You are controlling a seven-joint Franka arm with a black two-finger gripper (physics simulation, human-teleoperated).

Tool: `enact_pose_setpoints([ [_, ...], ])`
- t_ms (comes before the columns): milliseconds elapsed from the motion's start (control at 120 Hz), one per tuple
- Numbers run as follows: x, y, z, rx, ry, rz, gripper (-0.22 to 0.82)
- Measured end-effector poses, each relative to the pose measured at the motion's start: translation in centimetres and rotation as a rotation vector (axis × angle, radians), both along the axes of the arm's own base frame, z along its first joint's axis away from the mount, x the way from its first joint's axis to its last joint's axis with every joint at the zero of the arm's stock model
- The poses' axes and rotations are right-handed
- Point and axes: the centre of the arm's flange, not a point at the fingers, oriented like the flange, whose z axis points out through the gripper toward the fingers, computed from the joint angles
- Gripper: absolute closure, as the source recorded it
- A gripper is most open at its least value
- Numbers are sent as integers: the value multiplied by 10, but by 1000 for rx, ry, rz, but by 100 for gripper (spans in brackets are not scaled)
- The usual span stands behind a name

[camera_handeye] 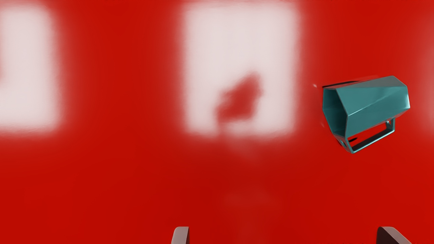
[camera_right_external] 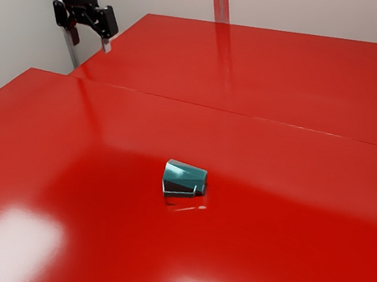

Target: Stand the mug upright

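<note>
Fingers (camera_right_external: 106, 46) found parted, with a wide gap and nothing gripped between them. They hang above the table (camera_right_external: 262, 265). Teal mug (camera_right_external: 185, 176) observed lying on its side on the table, not upright, below the fingers and well apart from them, toward the exterior view's right. In the wrist view, its handle (camera_handeye: 373, 141) is on the side nearer the fingers.

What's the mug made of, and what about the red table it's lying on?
The mug looks like painted metal or hard plastic: thin walls and crisp, flat faces with a soft shine. It could be glazed ceramic too. The table has a glossy, smooth finish, because bright patches reflect in it. Underneath could be lacquered wood or plastic.
</note>
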Motion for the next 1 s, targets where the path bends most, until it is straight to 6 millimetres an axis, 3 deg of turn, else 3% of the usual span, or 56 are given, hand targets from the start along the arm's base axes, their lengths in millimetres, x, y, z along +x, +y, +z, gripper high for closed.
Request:
enact_pose_setpoints([
  [142,0,-4,-6,-41,12,-2,0],
  [208,1,-5,-19,-101,35,7,0],
  [275,1,10,-51,-194,72,46,0],
  [375,-4,31,-136,-412,132,127,0],
  [458,-9,32,-190,-612,124,186,0],
  [558,-16,25,-242,-813,92,246,0],
  [658,-30,18,-283,-938,67,290,0],
  [775,-40,16,-318,-1011,26,317,0],
  [1000,-35,15,-366,-1048,-39,322,0],
])
